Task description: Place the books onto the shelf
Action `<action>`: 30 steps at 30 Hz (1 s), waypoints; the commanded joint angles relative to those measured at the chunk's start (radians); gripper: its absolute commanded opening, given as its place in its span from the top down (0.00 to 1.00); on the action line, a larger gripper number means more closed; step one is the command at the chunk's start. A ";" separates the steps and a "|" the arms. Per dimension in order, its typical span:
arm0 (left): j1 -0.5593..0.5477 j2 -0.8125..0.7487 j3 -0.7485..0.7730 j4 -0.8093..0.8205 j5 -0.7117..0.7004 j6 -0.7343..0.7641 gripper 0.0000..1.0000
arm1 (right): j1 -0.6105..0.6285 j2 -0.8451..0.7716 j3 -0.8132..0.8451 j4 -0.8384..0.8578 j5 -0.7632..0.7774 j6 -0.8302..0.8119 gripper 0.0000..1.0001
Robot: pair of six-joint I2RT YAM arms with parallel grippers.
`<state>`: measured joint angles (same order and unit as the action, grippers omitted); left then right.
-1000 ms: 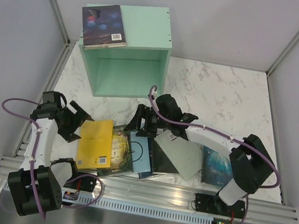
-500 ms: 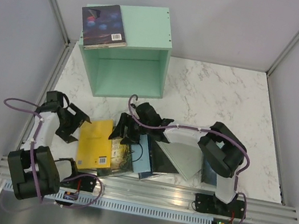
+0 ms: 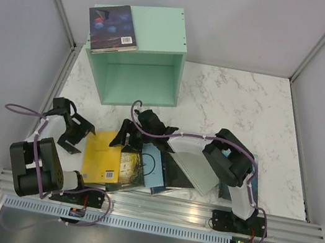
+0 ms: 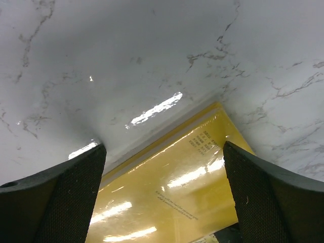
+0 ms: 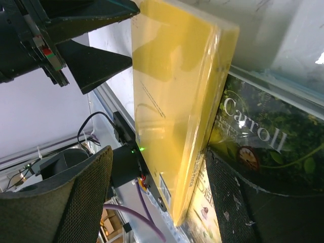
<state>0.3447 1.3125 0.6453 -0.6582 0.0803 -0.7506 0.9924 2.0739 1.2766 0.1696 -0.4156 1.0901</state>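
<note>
Several books lie fanned at the table's front: a yellow one (image 3: 103, 156), a dark one with gold art (image 3: 131, 165), a light blue one (image 3: 153, 169), a black one (image 3: 179, 176) and a pale one (image 3: 197, 165). A dark blue starry book (image 3: 111, 27) lies on top of the mint-green shelf (image 3: 160, 30). My right gripper (image 3: 124, 141) is open and straddles the yellow book's right edge (image 5: 172, 101); one finger (image 5: 238, 202) rests on the dark book (image 5: 273, 147). My left gripper (image 3: 77, 135) is open, with the yellow book's corner (image 4: 172, 192) between its fingers.
The shelf's open side faces the arms. A teal book (image 3: 253, 183) shows partly under the right arm. An aluminium rail (image 3: 154, 205) runs along the front edge, and frame posts stand at both back corners. Grey walls close in the sides.
The right gripper has moved left from the middle books to the yellow book's right edge. The left arm has come down towards the table, and its gripper has stayed by the yellow book.
</note>
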 commanded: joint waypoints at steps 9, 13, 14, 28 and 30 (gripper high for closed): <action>-0.009 0.022 -0.246 0.275 0.168 -0.061 0.00 | 0.043 0.144 -0.039 0.080 0.029 0.085 0.26; -0.010 -0.036 -0.266 0.293 0.222 -0.082 0.01 | 0.046 0.155 -0.040 0.172 0.020 0.134 0.32; -0.010 -0.051 -0.268 0.293 0.226 -0.087 0.01 | 0.046 0.157 -0.034 0.174 0.020 0.143 0.37; -0.010 -0.301 -0.013 0.034 0.306 0.005 0.02 | -0.080 -0.178 -0.112 0.044 0.031 0.013 1.00; -0.010 -0.329 0.025 0.029 0.360 0.004 0.02 | -0.115 -0.257 -0.111 0.018 0.011 0.001 1.00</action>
<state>0.3359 1.0348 0.5892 -0.5854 0.3565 -0.7876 0.9371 1.9766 1.1572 0.2188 -0.4160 1.1603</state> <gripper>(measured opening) 0.983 0.222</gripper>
